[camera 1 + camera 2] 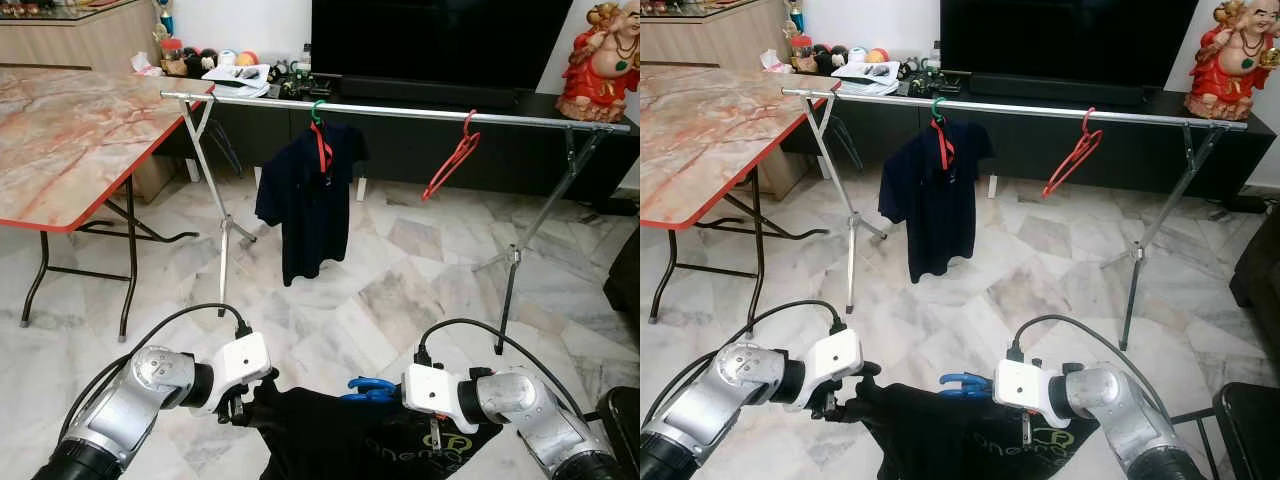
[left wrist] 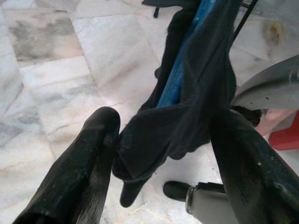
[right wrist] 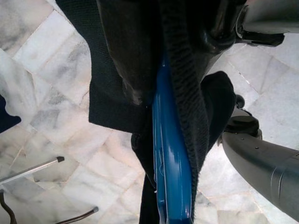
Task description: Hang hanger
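Only the right gripper is holding the black shirt (image 1: 330, 430) on its blue hanger (image 1: 368, 388) low down: the right gripper (image 1: 385, 392) is squeezing the hanger, the left gripper (image 1: 250, 398) is open around loose cloth. The rail (image 1: 400, 112) is waiting straight ahead, higher up, well apart.

Even, bright indoor daylight is filling the head views, sharp throughout, soft glare lying on the marble floor (image 1: 400, 290) beyond both grippers; wrist close-ups are blurring near the fingers (image 2: 79, 172).

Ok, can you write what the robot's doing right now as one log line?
stage: carrying | left gripper: open at black shirt | right gripper: shut on blue plastic hanger | silver clothes rail: ahead, not reached
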`<state>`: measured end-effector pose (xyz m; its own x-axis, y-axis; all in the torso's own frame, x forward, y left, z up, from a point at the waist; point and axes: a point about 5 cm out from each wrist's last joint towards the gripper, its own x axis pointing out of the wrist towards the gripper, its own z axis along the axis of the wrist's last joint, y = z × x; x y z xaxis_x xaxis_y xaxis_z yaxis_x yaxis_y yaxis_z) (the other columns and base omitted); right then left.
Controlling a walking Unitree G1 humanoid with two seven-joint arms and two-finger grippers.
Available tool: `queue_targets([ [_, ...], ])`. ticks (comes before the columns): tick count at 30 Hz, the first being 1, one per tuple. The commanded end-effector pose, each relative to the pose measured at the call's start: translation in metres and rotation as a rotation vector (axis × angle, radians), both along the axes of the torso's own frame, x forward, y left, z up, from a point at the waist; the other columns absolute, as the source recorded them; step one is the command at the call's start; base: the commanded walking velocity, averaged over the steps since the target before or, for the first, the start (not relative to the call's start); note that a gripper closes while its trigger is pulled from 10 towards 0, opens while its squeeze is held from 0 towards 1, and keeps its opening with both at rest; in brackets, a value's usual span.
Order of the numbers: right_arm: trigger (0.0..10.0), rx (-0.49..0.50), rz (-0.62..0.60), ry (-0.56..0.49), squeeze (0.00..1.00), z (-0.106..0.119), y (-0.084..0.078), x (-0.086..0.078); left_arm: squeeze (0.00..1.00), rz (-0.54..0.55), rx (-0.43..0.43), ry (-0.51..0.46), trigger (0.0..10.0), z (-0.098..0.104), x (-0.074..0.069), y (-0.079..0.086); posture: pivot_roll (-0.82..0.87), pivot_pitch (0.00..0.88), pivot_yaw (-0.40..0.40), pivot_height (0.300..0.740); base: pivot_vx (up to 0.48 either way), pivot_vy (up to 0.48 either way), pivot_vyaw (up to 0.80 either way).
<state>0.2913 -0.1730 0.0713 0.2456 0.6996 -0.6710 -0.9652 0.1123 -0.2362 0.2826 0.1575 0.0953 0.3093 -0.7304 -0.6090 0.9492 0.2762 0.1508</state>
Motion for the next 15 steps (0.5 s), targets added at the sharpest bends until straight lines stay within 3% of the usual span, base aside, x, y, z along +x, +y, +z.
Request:
queue_targets([
  [1,10.0,0.016,0.003,-0.028,0.0,0.0067,-0.0001,0.0016,0.0,0.008,0.024,-0.011,0.0,0.0002,0.0022,0.003,0.12,0.059,-0.002,0.74,0.0,0.0,0.0],
  [15,10.0,0.018,-0.004,-0.033,0.0,0.0064,0.003,0.0035,0.0,0.034,0.029,-0.025,0.0,-0.0028,0.0047,0.0062,0.12,0.051,-0.001,0.74,0.0,0.0,0.0],
])
